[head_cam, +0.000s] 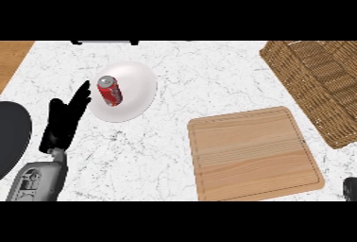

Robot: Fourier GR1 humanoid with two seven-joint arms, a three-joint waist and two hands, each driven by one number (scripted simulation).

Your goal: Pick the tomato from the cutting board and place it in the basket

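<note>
left hand (64, 120) rests open beside the plate (136, 101); cutting board (254, 153) bare.

just left of the white plate (125, 97) shows the left hand (64, 120), matte black all over, slim tapering fingers (81, 94) running off a broad, flat palm block, no markings on it that can be made out. below it, further from the plate, a short dark wrist collar gives way to the left forearm (38, 182), a light grey rounded casing, boxy in section, with darker recessed cut-outs and small fittings on its face; what they are is too fine to tell. far across from the plate, low at the right edge, a small rounded black piece (351, 188) of the right side peeks in, black like the other hand, shape mostly cut off.
</note>
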